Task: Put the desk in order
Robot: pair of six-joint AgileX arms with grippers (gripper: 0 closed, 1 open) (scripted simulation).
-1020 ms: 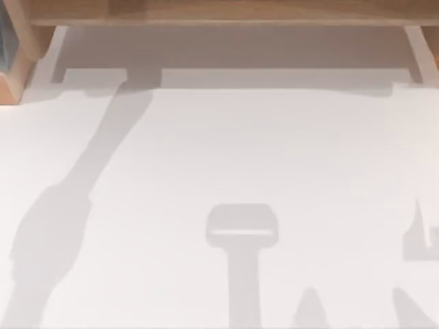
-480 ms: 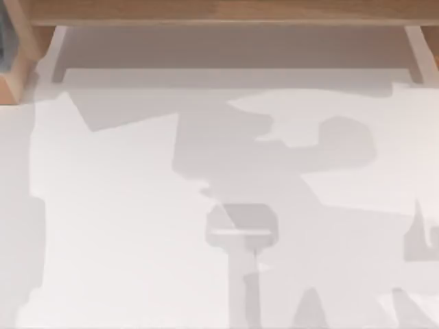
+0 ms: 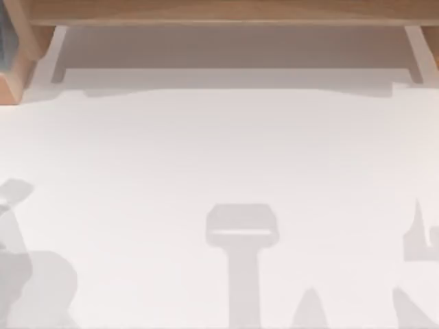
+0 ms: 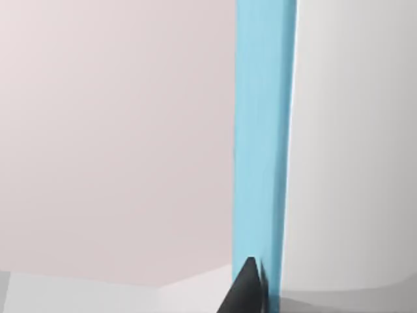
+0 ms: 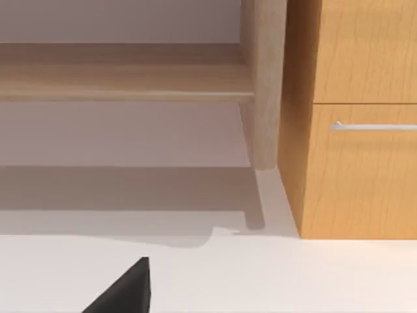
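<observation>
Shadows (image 3: 241, 226) lay grey on the near part of the desk (image 3: 219, 151) as I watched from the top view: one block-headed shape at the near middle, a broader patch at the near left corner and thin pointed ones at the near right. The desk itself spread white and matte across most of that view, from the near edge back to the wooden shelf (image 3: 219, 10) along its far side.

On the left wrist view, the dark tip of the left gripper (image 4: 247, 290) sat close against a blue strip (image 4: 260, 130) that stood upright between a pale pink surface and a white one. I could not tell whether that gripper was released or clenched.

On the right wrist view, the dark tip of the right gripper (image 5: 124, 290) hung over the white desk top, and there too I could not tell released from clenched. Beyond it the desk ran under the shelf, whose flat wooden upright (image 5: 264, 85) came down onto the white top. Just beside the upright stood a wooden cabinet (image 5: 358, 163) with a slim metal handle (image 5: 374, 126) across its front.
</observation>
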